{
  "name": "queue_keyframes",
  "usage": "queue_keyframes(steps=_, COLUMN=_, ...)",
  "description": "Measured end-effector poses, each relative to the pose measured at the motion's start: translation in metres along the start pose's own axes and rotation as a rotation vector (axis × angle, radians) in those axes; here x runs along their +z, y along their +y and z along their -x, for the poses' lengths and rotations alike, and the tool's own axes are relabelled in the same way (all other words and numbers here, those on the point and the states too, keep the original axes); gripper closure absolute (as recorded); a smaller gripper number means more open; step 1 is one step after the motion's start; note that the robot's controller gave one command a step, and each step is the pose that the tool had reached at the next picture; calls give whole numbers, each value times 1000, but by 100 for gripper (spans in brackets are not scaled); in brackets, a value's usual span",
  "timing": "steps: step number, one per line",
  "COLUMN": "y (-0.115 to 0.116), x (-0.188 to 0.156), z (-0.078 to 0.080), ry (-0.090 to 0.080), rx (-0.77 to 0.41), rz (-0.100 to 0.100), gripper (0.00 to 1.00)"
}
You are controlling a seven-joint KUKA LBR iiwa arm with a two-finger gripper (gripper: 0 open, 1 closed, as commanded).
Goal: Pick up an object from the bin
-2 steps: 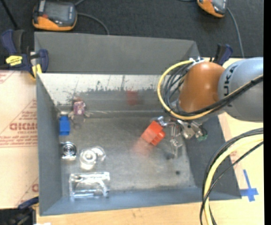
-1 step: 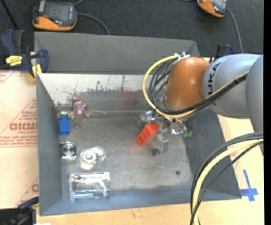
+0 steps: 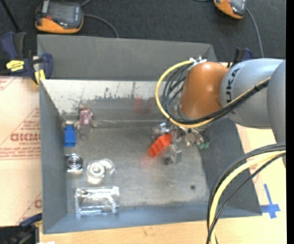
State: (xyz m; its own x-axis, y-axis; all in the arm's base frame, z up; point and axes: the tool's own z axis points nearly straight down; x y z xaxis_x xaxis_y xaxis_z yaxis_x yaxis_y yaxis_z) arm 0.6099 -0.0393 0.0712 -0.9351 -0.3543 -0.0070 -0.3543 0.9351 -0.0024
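Observation:
My gripper (image 3: pixel 173 149) hangs below the arm's orange cover, right of the bin's middle. An orange plastic piece (image 3: pixel 158 145), short and blocky, sits tilted right against the gripper's left side; whether it is gripped or only touched is hidden. A small green bit (image 3: pixel 203 145) shows just right of the gripper.
Along the bin's left side lie a small pink piece (image 3: pixel 86 117), a blue block (image 3: pixel 69 135), a round metal part (image 3: pixel 74 163), a white round part (image 3: pixel 99 170) and a clear plastic box (image 3: pixel 97 200). The arm and its cables cover the bin's right side.

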Motion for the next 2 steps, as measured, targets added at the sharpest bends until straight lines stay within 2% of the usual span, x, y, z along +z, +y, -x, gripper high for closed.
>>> queue_keyframes(steps=1, y=-14, x=-58, z=20, ry=-4, rx=-19, rz=-4, gripper=100)
queue_keyframes(steps=2, y=-7, x=-165, z=33, ry=-6, rx=-34, rz=-4, gripper=100)
